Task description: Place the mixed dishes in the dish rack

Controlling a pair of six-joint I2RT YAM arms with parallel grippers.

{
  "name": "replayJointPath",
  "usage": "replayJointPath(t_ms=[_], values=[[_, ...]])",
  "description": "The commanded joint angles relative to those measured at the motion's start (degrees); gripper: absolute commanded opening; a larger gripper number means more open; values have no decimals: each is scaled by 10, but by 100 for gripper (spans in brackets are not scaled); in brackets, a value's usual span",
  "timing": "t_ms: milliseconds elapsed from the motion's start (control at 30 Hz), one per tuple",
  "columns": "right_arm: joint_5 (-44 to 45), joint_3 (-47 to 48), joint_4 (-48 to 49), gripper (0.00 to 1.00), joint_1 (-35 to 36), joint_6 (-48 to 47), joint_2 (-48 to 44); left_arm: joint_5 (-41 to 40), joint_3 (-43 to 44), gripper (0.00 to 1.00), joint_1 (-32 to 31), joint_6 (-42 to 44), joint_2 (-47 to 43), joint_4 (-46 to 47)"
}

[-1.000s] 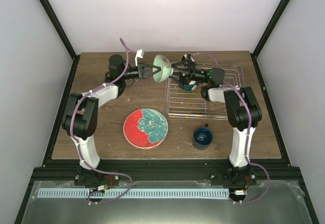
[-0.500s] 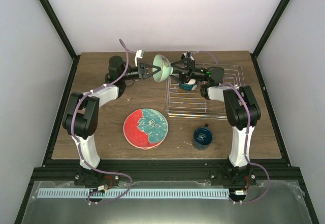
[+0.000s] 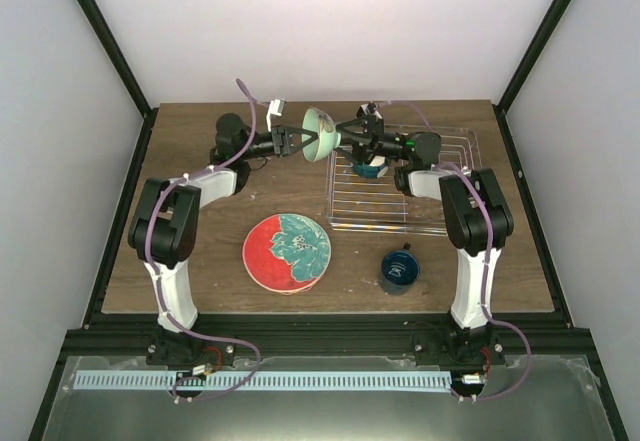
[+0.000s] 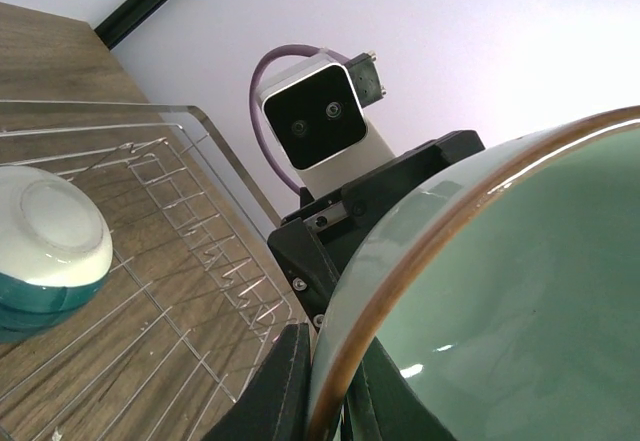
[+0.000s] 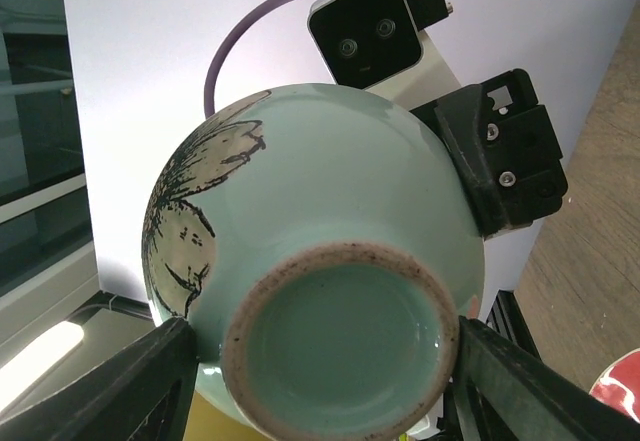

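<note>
My left gripper (image 3: 310,144) is shut on the rim of the pale green bowl (image 3: 320,129), holding it on edge in the air at the dish rack's (image 3: 440,176) far left corner. In the left wrist view the gripper (image 4: 325,366) pinches the brown-edged rim of the bowl (image 4: 500,291). My right gripper (image 3: 347,139) is open, its jaws wide on either side of the bowl's foot (image 5: 335,346). A cream bowl with blue outside (image 3: 372,168) lies upside down in the rack (image 4: 180,261). A red-and-teal plate (image 3: 287,252) and a dark blue mug (image 3: 398,270) stand on the table.
The rack fills the table's far right part. The plate lies in the middle front, the mug right of it, near the rack's front edge. Black frame posts stand at the table's far corners.
My right gripper's jaws have closed a little, closer round the bowl's foot. The left arm's elbow has shifted slightly; the bowl has hardly moved.
</note>
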Motion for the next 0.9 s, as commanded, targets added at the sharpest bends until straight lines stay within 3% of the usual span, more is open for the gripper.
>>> replayJointPath(t_ms=[0,233,700,867], values=[[-15,-2,190,68,22,3,-12,-6,19,0,-16,-7,8,50],[-19,-9,190,60,22,5,-12,-4,28,0,-16,-4,12,45],[-27,11,189,55,22,8,6,5,31,0,-18,3,21,34],[-35,11,189,53,22,6,15,9,28,16,-18,7,24,30]])
